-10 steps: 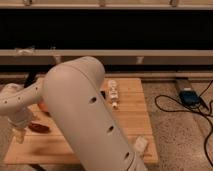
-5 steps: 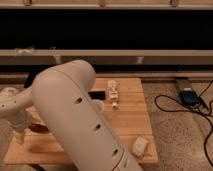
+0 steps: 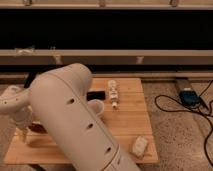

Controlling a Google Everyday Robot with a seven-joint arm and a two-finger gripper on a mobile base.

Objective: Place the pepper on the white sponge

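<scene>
**Reaching for the pepper**

Gripper point(image 3: 23, 134) low at table's point(image 3: 131, 125) left edge, jaws spread, empty. Pepper point(image 3: 37, 128) just beside, half hidden by arm. Sponge point(image 3: 139, 145) well apart, front right. Next, likely: close on pepper, lift, carry right.

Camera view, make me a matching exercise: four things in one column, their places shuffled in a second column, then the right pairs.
Things
1. off-white rectangular sponge
2. narrow white bottle-like item with dark marks
3. blue box with cables
4. white two-finger gripper, jaws open

Places
A. towards the back of the wooden table, near its middle
B. over the table's left edge
C. near the table's front right corner
D. on the floor, right of the table

Pairs: 1-C, 2-A, 3-D, 4-B
</scene>
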